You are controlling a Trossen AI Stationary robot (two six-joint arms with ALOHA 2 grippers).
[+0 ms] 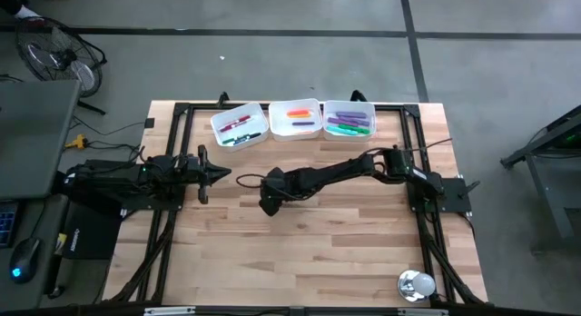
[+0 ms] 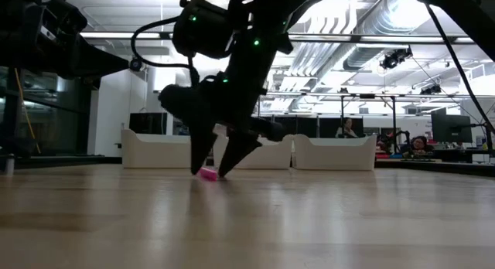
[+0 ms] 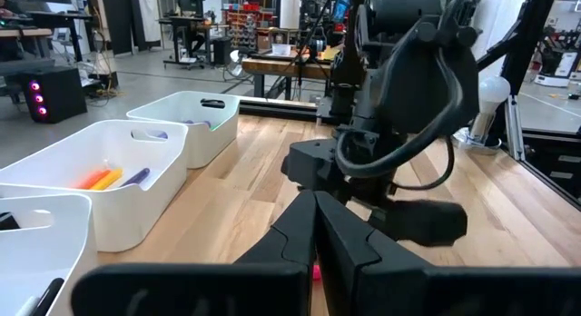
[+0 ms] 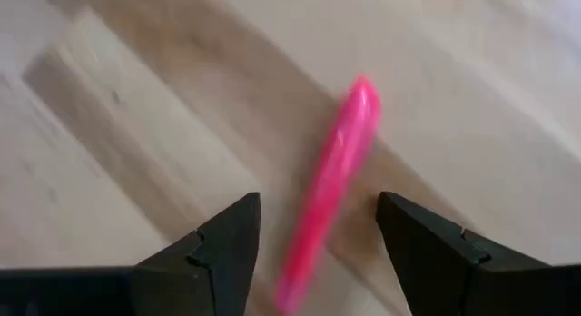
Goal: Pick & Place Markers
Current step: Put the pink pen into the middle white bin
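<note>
Right wrist view shows the right gripper [image 4: 318, 230] with jaws spread wide, straddling a pink marker [image 4: 331, 189] lying on the desk [image 4: 136, 98]; the left gripper [image 1: 222, 176] waits closed nearby.

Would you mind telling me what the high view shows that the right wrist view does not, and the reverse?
Only the high view shows the three white trays with markers sorted in them, the left gripper shut and waiting at the table's left, and the whole table. Only the right wrist view shows the pink marker lying flat on the wood between the open fingers, untouched. Both show the right gripper lowered over the table's middle.
</note>
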